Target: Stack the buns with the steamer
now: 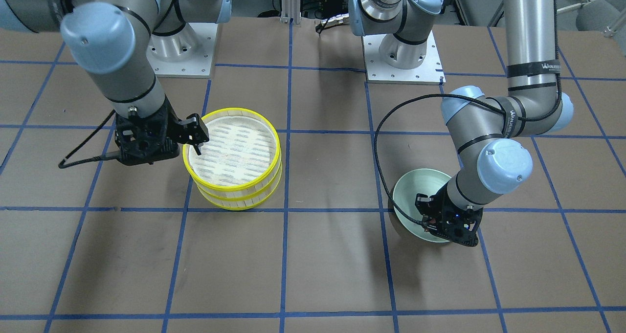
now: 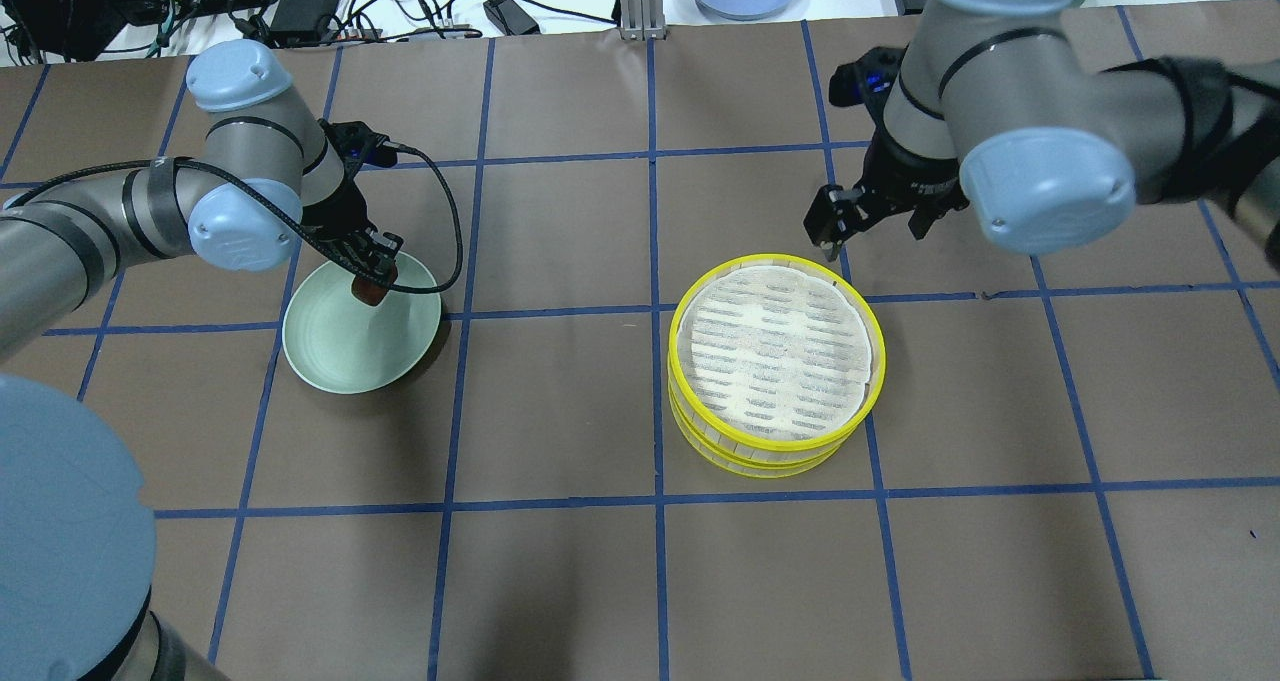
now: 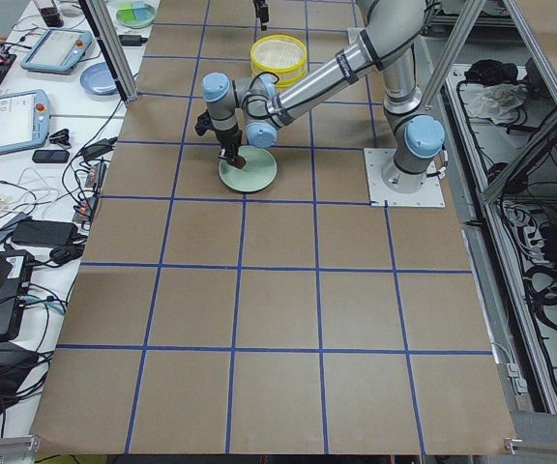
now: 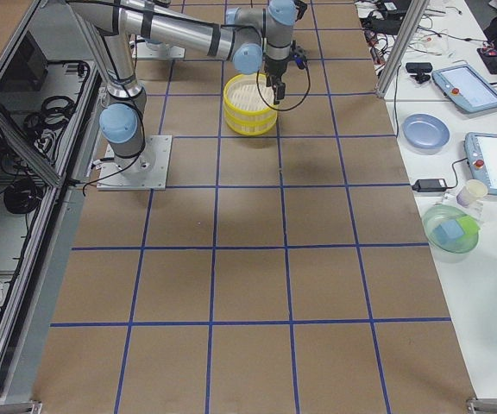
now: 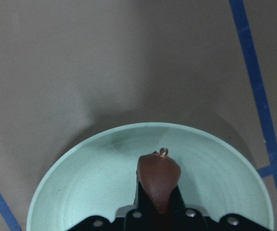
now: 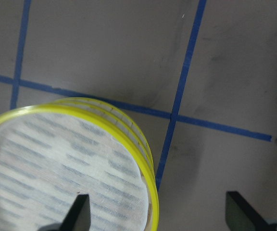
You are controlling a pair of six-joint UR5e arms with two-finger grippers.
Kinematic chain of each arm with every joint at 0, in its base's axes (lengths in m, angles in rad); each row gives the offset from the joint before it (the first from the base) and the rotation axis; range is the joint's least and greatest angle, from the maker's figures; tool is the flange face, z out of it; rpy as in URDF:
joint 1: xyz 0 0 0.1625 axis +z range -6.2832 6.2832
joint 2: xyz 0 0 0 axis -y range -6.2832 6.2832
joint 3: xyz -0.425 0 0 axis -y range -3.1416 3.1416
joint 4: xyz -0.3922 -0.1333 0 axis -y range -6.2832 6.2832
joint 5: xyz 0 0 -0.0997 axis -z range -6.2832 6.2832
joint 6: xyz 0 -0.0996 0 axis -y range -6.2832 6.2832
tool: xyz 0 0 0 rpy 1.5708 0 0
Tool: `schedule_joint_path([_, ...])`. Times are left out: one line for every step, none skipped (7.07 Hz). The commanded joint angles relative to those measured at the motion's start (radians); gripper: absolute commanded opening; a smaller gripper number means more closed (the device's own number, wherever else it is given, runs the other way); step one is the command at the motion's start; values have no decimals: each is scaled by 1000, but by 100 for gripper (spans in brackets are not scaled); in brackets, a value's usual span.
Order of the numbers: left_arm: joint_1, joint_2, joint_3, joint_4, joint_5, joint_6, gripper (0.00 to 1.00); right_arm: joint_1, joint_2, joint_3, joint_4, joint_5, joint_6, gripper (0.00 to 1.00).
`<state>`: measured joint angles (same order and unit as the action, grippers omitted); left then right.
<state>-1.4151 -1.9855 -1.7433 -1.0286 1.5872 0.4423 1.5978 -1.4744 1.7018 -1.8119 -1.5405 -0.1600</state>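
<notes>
Brown bench (image 2: 560, 581) crossed with blue tape lines, our left claw low over it, our right claw well above it.

Our left claw (image 2: 372, 273) is clenched on the dark reddish-brown bun (image 5: 158, 179), pinching it from both sides over the pale green plate (image 2: 335, 361); we cannot tell whether the bun touches the plate. Our right claw (image 6: 158, 216) is released, jaws spread wide, one finger over the whitish woven floor of the upper tray (image 2: 775, 361), the other outside its yellow rim, on the side away from the plate. We see the steamer (image 1: 234, 196) as two trays stacked one on the other, well apart from the plate.
</notes>
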Motion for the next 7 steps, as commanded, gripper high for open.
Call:
schedule_joint_path([-48,74,129,-159,-10,-255,0,-1,-69,-230,292,17,175,100])
schedule_joint_path([-101,106,198,-276,-22,-393,0,-6,-76,-284,369,4,206,100])
schedule_joint_path([-164,135,208,-292,-94,-548,0,-6,-95,-286,384,13,232,100])
schedule_joint_path([-221,154,206,-292,-180,-743,0,-6,-96,-281,387,2,249,100])
schedule_joint_path([-287,158,205,-289,-281,-904,0,-6,-119,-278,408,-10,250,100])
schedule_joint_path([-364,155,202,-277,-320,-998,0,-7,-122,-275,416,-9,249,100])
schedule_joint_path([-425,143,180,-275,-328,-1055,0,-7,-126,-266,421,-9,243,99])
